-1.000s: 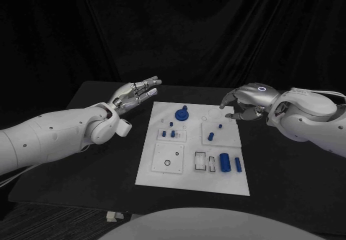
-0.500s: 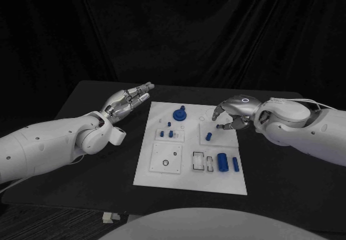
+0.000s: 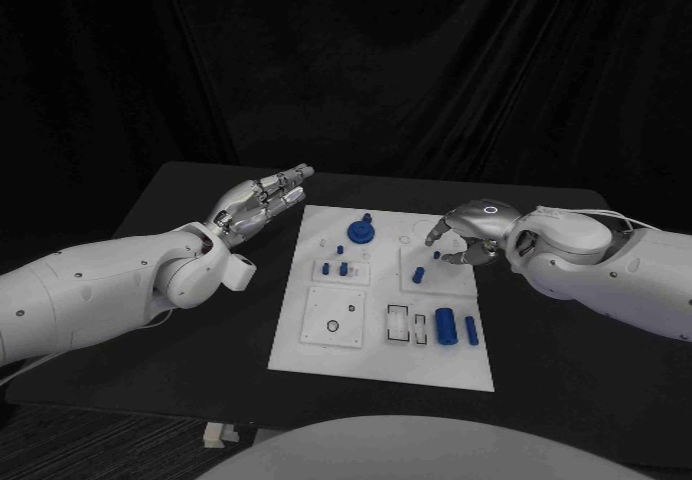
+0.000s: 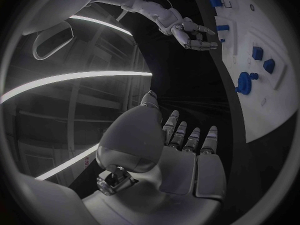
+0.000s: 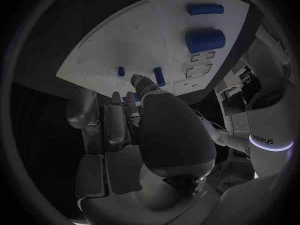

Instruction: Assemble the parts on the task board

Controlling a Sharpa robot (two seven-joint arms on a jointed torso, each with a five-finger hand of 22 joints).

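White task board [image 3: 378, 345] lies mid-tabletop [image 3: 159, 350], blue parts [image 3: 447, 326] on it — we see the right hand [image 3: 469, 232] above its far edge, fingers curled, empty; left hand [image 3: 260, 201] beside it, fingers apart.

1 white task board [image 3: 378, 365] on 1 black desk [image 3: 173, 330]. Blue parts: approx. 8, incl. 1 round knob [image 3: 361, 231], 2 cylinders [image 3: 447, 326] at 4 o'clock, several small pegs [image 3: 420, 272]. 2 hands: left [image 3: 260, 203], right [image 3: 469, 235].
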